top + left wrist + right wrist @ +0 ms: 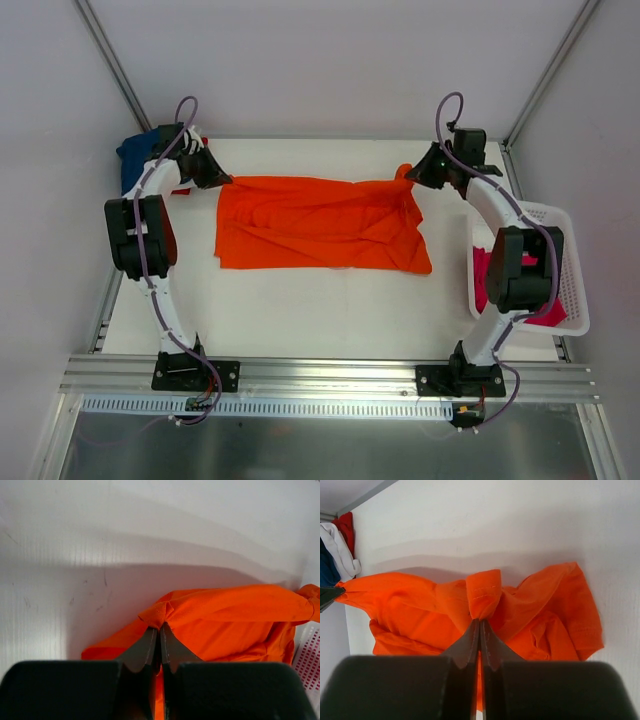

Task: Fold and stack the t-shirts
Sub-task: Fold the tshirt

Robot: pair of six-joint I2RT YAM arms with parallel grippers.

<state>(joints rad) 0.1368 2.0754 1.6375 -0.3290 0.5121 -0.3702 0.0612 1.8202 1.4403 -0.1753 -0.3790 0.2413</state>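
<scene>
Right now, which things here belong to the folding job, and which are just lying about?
Job: orange t-shirt, pinched by left gripper and right gripper; navy t-shirt, white t-shirt and red t-shirt bunched far left; pink t-shirt in the basket.
Just lying about: the basket itself.

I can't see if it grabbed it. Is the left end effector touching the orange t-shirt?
Touching. The left wrist view shows the left end effector shut on a pinched-up fold of the orange t-shirt, with cloth bunched right at its tips.
</scene>
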